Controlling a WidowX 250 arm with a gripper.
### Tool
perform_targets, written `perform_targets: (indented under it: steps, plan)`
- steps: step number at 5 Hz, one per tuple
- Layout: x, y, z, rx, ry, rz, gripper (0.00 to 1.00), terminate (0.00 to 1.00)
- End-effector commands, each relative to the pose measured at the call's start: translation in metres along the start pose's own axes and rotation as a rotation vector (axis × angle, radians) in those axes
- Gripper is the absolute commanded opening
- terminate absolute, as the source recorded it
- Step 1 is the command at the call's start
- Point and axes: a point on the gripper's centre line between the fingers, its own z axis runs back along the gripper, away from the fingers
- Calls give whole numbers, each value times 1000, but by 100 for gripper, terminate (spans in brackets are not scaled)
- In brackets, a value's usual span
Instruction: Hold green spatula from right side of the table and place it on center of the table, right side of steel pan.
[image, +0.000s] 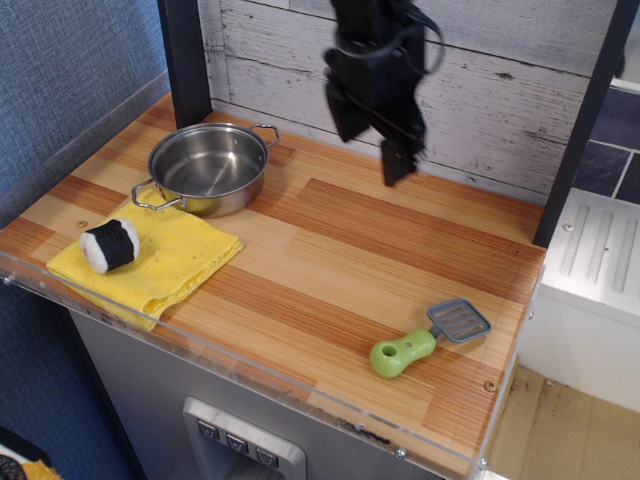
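Note:
The green spatula (420, 340) lies flat near the table's front right, lime handle toward the front left, grey slotted blade toward the right. The steel pan (207, 167) stands empty at the back left of the striped wooden table (380, 250). My gripper (368, 135) hangs in the air over the back middle of the table, well to the right of the pan and far behind the spatula. Its two black fingers are spread apart and hold nothing.
A yellow cloth (150, 255) lies at the front left with a black-and-white sushi roll (110, 245) on it. A whitewashed plank wall runs along the back. A dark post (183, 55) stands behind the pan. A clear acrylic strip (250, 365) lines the front edge.

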Motion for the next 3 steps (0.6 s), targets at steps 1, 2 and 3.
perform_targets:
  steps: [1, 2, 3]
  plan:
    - [-17, -50, -1, -48, 9, -143, 100, 0]
    - [-26, -72, -7, -111, 26, -197, 100, 0]
    - [-37, -89, -9, -152, 36, -256, 100, 0]
